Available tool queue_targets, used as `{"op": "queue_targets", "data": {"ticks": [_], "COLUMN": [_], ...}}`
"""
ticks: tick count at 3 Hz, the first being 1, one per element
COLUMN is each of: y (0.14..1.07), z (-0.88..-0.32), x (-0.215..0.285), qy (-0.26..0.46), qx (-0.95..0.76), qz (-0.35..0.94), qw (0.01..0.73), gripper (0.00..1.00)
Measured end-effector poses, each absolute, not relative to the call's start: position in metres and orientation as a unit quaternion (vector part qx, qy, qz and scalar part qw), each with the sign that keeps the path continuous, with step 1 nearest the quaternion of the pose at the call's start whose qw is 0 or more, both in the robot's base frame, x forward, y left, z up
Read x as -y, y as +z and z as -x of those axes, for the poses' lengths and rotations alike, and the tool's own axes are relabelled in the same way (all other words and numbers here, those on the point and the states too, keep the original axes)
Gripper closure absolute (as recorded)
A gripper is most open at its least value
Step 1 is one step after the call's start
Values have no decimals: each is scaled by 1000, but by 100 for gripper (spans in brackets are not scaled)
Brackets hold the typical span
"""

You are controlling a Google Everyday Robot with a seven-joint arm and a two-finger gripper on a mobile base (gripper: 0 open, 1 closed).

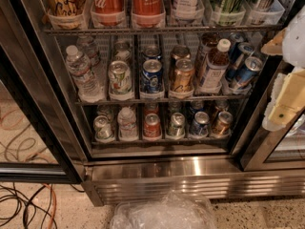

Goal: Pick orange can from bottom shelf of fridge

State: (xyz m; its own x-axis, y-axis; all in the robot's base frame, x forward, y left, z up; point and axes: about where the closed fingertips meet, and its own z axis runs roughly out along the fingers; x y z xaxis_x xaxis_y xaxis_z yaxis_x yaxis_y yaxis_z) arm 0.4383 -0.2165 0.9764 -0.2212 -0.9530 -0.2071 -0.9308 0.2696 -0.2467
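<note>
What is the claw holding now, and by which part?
Nothing, as far as shows. The claw is at the right edge of the view, apart from the orange can, which stands at the right end of the bottom shelf.

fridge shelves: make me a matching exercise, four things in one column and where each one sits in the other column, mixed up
1 orange can
2 red can
3 water bottle
4 tool

a far left of the middle shelf
b right end of the bottom shelf
c outside the fridge, at the view's right edge
d third from left on the bottom shelf

Pairs: 1-b, 2-d, 3-a, 4-c
</note>
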Motion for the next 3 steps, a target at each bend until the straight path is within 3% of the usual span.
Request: {"op": "queue_targets", "data": {"ticks": [2,3], "y": [970,952], "z": [-440,-420], "x": [216,204], "qy": [-32,-1], "qx": [-801,-843], "qz": [574,497], "qw": [168,203], "gripper": [0,0]}}
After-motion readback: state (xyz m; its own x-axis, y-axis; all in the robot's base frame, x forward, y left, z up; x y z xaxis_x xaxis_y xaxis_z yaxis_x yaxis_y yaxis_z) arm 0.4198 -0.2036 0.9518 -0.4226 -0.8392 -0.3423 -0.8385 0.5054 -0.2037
